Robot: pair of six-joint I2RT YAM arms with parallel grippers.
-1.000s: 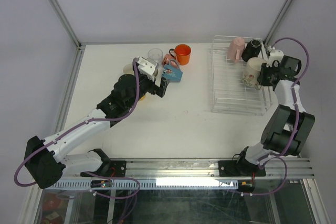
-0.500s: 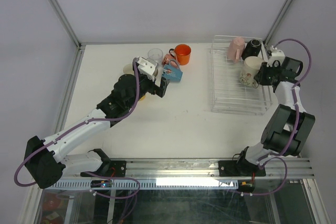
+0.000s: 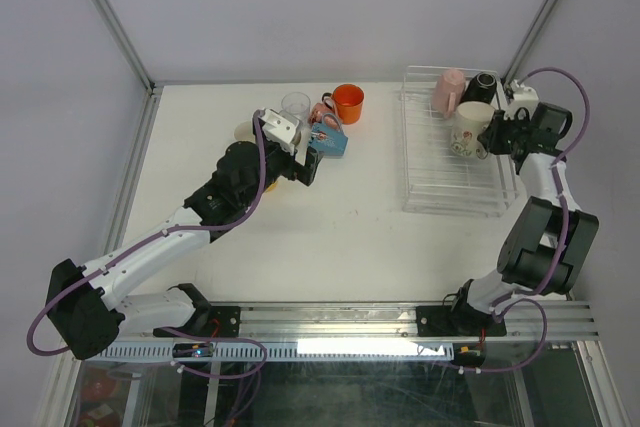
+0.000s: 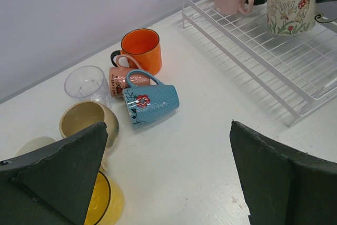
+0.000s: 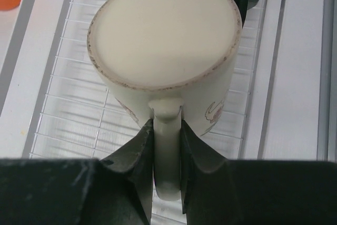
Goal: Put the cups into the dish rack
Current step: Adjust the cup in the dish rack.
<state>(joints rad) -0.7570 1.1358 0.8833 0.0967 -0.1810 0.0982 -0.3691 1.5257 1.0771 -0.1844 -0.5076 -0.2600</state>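
Observation:
My right gripper (image 5: 167, 130) is shut on the handle of a cream flowered mug (image 5: 164, 35), held upright over the back of the dish rack (image 3: 450, 187). From above, this mug (image 3: 467, 130) hangs just in front of a pink mug (image 3: 448, 93) and a black mug (image 3: 481, 89) that stand in the rack. My left gripper (image 4: 168, 130) is open and holds nothing, hovering over the table near some mugs. Ahead of it lie a blue mug (image 4: 152, 104) on its side, a small pink mug (image 4: 122, 77), an orange mug (image 4: 141, 50) and a clear tumbler (image 4: 87, 84).
A beige mug (image 4: 88, 122), a yellow mug (image 4: 102, 204) and a pale mug (image 4: 31, 146) sit by my left finger. The rack's raised white rim (image 4: 237, 59) runs along the right. Walls with metal posts (image 3: 110, 22) close in the table's back and sides.
My right gripper has carried the cream mug toward the back of the rack, closer to the pink and black mugs. The left arm has stayed still.

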